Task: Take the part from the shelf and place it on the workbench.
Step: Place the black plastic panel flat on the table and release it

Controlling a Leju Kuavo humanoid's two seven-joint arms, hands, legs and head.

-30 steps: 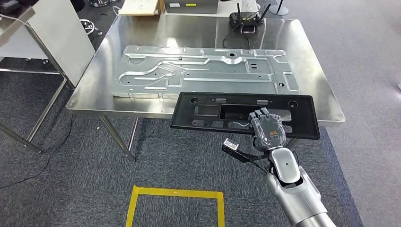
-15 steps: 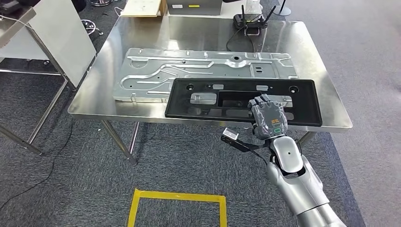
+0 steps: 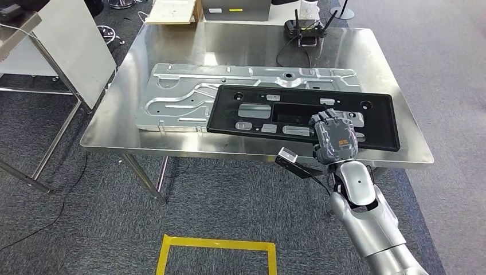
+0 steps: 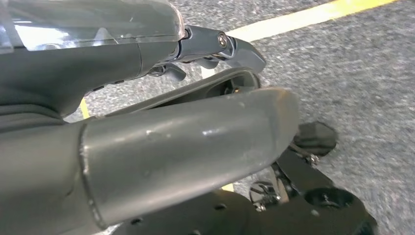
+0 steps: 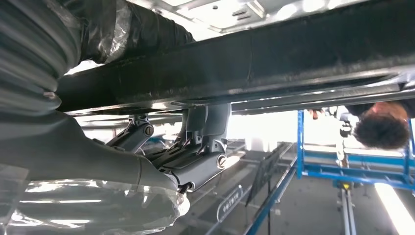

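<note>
Risk, near edge: my black plastic panel (image 3: 298, 116) lies low in the centre-right of the head frame, its near long side close to the front rim of the steel workbench (image 3: 172, 34). If I let go before it sits flat, I judge it could tip off that rim.
Risk, stacking: the panel overlaps the silver stamped metal plate (image 3: 177, 94) in the centre of the frame. Set down partly on that ribbed sheet, it may rock or slide.
Risk, snag: my fingers pass through or under the panel's near edge, so pulling away could drag it toward me.
Part, look: long flat rectangle, matte black, raised border, several rectangular cut-outs and small round holes near the corners.
Part, position: over the workbench, right of centre, long side roughly parallel to the front rim. It is held above the surface.
Right hand: my right hand (image 3: 335, 137) grips the panel's near edge, fingers curled over the top.
Left hand: my left hand (image 4: 161, 156) hangs over grey carpet; its fingers are spread open.
Other: router with antennas (image 3: 306, 31) at the upper centre.
</note>
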